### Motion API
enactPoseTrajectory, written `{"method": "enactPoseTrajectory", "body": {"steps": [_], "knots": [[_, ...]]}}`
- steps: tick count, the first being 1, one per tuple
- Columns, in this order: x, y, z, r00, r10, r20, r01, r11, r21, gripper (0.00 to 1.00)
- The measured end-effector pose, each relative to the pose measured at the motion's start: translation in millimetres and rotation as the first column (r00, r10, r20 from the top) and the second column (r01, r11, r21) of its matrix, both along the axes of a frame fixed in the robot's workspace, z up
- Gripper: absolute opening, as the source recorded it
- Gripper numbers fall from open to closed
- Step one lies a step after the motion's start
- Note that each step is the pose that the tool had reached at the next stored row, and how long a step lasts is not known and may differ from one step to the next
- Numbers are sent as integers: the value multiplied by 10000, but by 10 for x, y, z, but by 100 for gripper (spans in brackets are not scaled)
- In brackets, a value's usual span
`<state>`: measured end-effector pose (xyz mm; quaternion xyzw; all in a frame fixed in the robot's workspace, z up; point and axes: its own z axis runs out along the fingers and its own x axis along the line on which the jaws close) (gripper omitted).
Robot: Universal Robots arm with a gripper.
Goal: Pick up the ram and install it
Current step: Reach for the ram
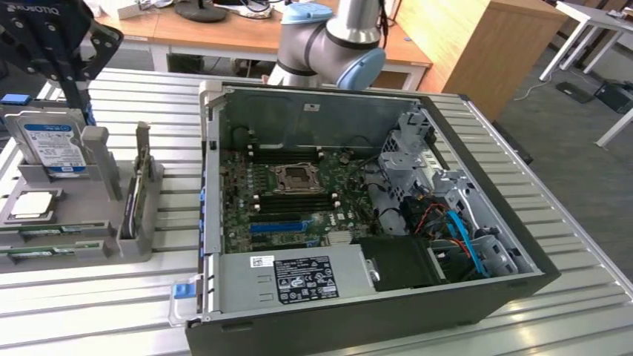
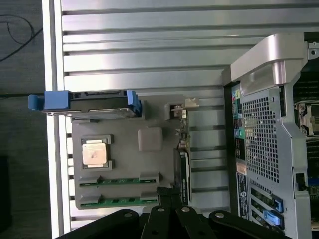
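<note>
1. Exterior view, upper left: the hand (image 1: 71, 78) hangs above the grey fixture tray (image 1: 129, 248) on the slatted desk (image 1: 99, 297). Its fingers are pressed together with nothing between them. In the wrist view the black fingertips (image 2: 167, 193) meet at one point.
2. The ram (image 1: 40, 234) sits in a groove of the tray at the exterior view's lower left. A second green stick (image 1: 40, 254) sits in the parallel groove just beside it. The grooves appear to fix each stick at a known position and heading, ready for a pinch from above.
3. In the wrist view the ram (image 2: 119, 180) and the second green stick (image 2: 117, 200) run parallel. The fingertips line up near one end of the pair, but the hand touches neither stick.
4. The tray also carries the hard drive (image 1: 50, 148), upright in its cradle, and a processor (image 1: 30, 204), flat in a recess. Each part has its own pocket, apart from the others.
5. The computer case (image 1: 346, 326) lies on its side with the panel off, so the motherboard (image 1: 336, 193) faces upward. This presents the memory slots (image 1: 287, 196) beside the processor socket (image 1: 295, 178) for entry from above. The slots look vacant, and the ram is not yet lifted.
</note>
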<state>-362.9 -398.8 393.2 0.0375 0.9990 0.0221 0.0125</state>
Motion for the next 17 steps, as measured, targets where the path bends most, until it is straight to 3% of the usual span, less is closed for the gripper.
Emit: {"method": "enactPoseTrajectory", "body": {"steps": [17], "knots": [[-450, 0, 0, 10000, 1, 0, -1, 10000, 0, 10]]}}
